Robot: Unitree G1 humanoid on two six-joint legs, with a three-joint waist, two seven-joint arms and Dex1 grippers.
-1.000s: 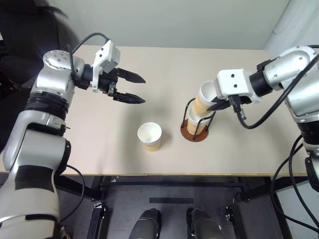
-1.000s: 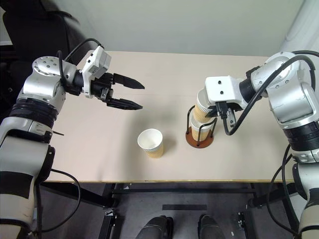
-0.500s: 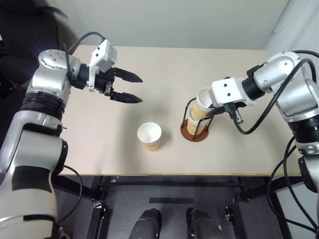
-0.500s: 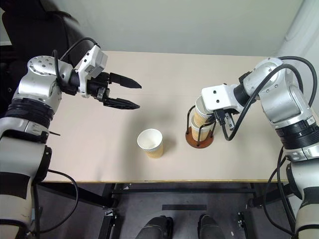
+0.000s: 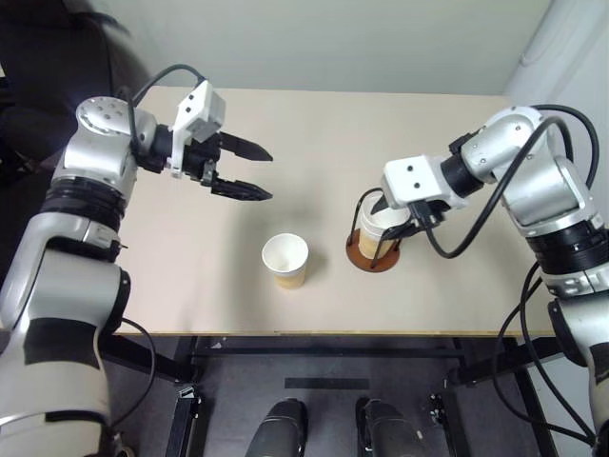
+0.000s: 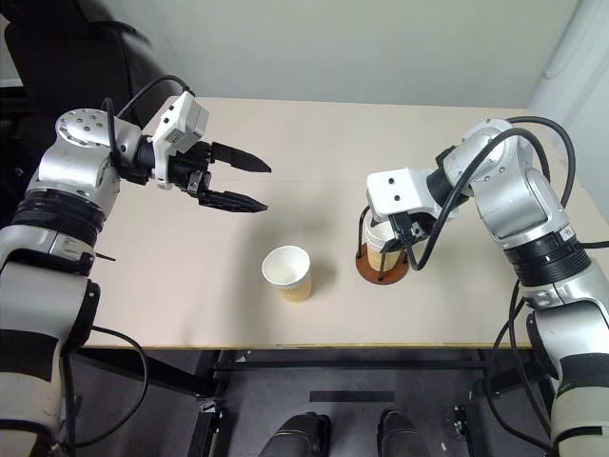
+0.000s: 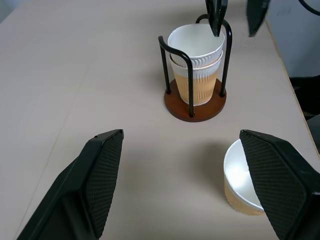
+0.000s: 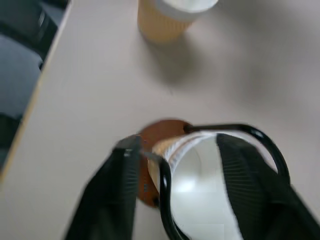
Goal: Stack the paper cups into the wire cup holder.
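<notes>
inside the holder (image 7: 195, 102) sit two nested cups (image 7: 196, 60); right gripper (image 7: 235, 17) spread above them, left gripper (image 5: 249, 169) open.

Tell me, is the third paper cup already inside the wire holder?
No, the third paper cup stands on the table, apart from the wire holder.

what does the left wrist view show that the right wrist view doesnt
Left wrist view alone: the left gripper's open fingers and two nested cups seen from the side, sitting upright in the wire cup holder. Right wrist view alone: the right gripper's fingers spread either side of the top cup, looking down into it. Both: holder, stacked cups, and the loose cup on the table.
</notes>
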